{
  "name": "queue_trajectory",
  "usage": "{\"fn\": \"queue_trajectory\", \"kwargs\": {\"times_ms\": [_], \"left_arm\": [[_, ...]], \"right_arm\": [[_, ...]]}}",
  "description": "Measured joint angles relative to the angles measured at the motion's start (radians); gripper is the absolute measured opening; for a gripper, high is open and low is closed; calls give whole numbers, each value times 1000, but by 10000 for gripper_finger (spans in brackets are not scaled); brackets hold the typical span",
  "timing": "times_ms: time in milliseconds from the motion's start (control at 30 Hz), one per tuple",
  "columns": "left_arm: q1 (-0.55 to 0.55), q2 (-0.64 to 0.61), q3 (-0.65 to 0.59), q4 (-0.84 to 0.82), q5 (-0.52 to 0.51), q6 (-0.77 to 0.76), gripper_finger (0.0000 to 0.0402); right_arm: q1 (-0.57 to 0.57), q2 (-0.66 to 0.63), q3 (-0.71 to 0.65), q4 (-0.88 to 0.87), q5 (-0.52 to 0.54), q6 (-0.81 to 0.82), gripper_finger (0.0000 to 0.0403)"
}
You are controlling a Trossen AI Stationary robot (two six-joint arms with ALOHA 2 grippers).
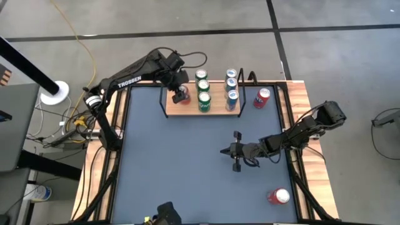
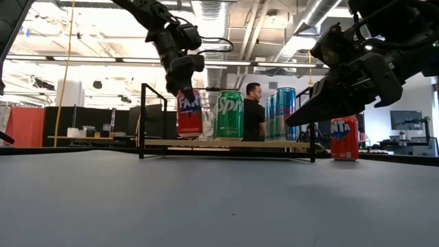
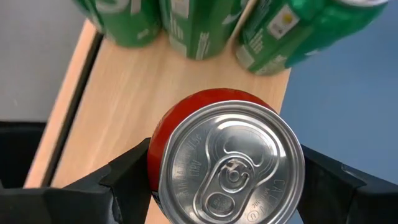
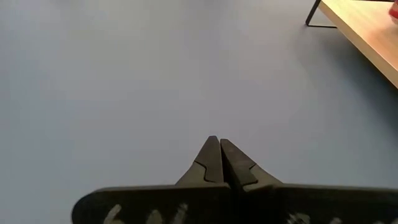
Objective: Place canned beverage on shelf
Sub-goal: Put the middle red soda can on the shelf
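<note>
Red can (image 3: pixel 227 162) upright on shelf (image 1: pixel 187 107) (left end), pinched in left tool (image 1: pixel 180 95).

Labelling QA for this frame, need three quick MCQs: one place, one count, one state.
1. Where is the held red can?
A. at the shelf's left end
B. beside the right arm
C. off the table
2. How many red cans are on the tabletop, off the shelf?
A. one
B. two
C. four
3. The right gripper is:
A. open
B. shut, empty
C. shut on a can

A: the left gripper holds the red can over the shelf.
B: one standing, one lying on the tabletop.
B: the right gripper fingers meet.
</note>
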Motion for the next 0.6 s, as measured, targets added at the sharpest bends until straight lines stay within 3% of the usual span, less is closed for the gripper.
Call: {"fn": "queue_trajectory", "kwargs": {"times_ms": [600], "left_arm": [[3, 30, 1, -29, 65, 139, 288]], "right_arm": [[0, 0, 0, -1, 0, 0, 0]]}}
